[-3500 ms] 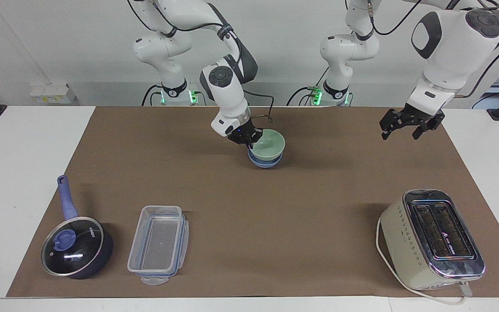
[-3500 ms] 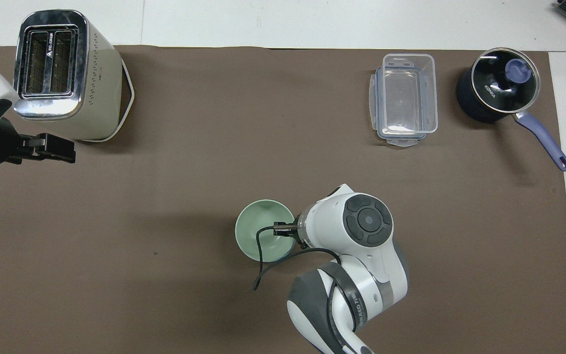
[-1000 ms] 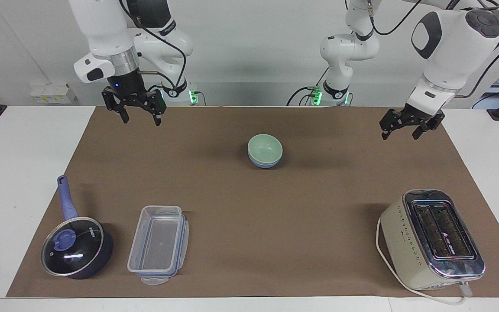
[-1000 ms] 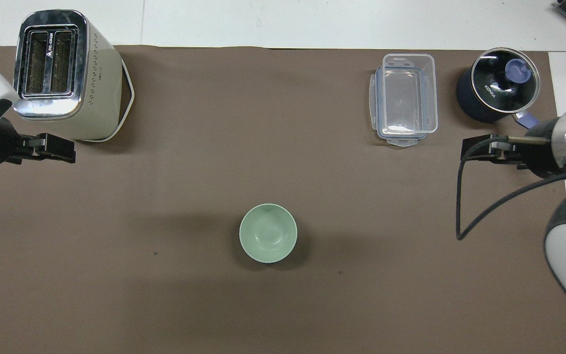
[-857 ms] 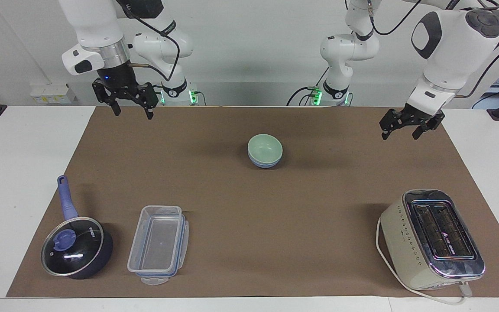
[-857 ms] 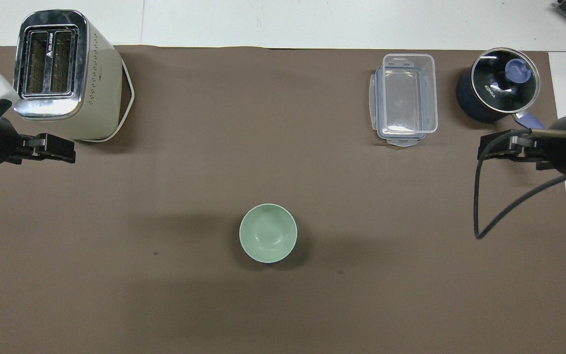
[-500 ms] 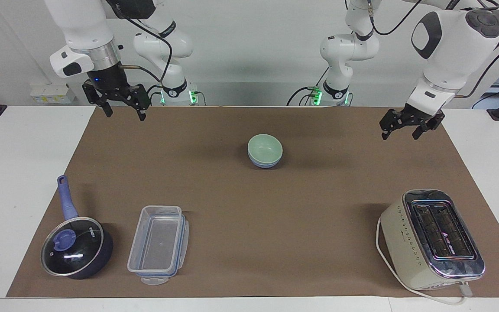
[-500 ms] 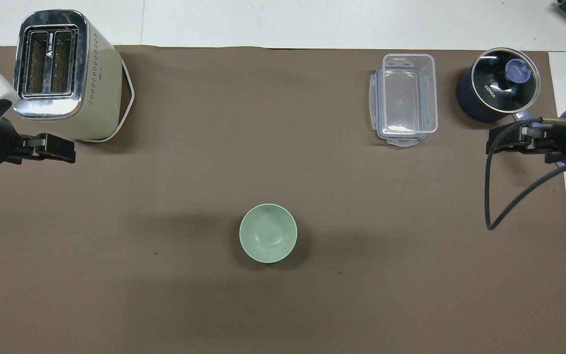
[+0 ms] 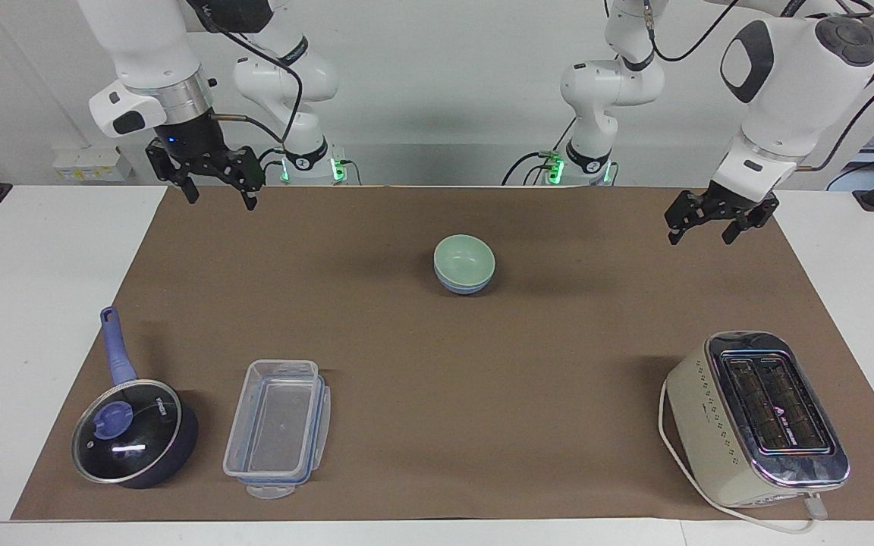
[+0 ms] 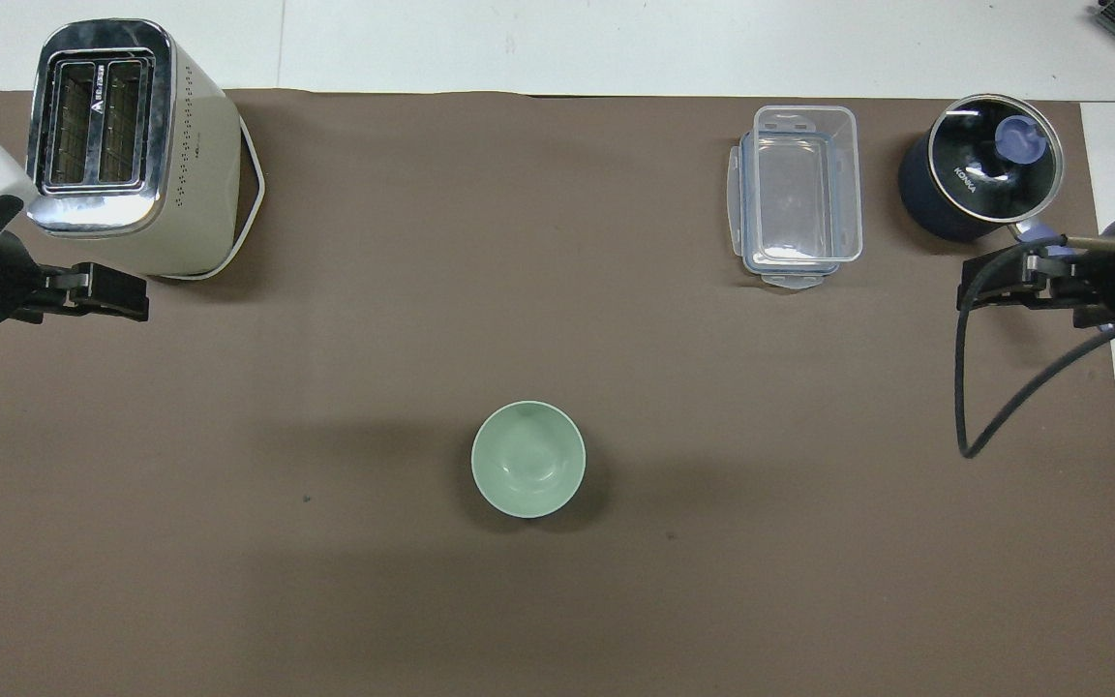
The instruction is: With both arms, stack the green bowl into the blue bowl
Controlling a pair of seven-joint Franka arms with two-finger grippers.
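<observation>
The green bowl (image 9: 465, 258) sits nested inside the blue bowl (image 9: 465, 287) on the brown mat, midway between the two arms; only the blue bowl's lower band shows beneath it. From overhead, the green bowl (image 10: 528, 460) hides the blue one. My right gripper (image 9: 221, 202) hangs open and empty in the air over the mat's corner at the right arm's end, well away from the bowls. My left gripper (image 9: 699, 240) hangs open and empty over the mat at the left arm's end, where that arm waits. Overhead, the right gripper (image 10: 972, 290) and left gripper (image 10: 136, 295) show at the sides.
A cream toaster (image 9: 757, 418) with a white cord stands at the left arm's end, farther from the robots than the bowls. A clear plastic container (image 9: 278, 426) and a dark blue lidded saucepan (image 9: 133, 431) lie at the right arm's end. The brown mat (image 9: 482, 379) covers the table.
The right gripper has let go of the green bowl's rim, risen and swung away to its own end of the table. The left arm and the blue bowl have not moved; the green bowl has settled lower into the blue one.
</observation>
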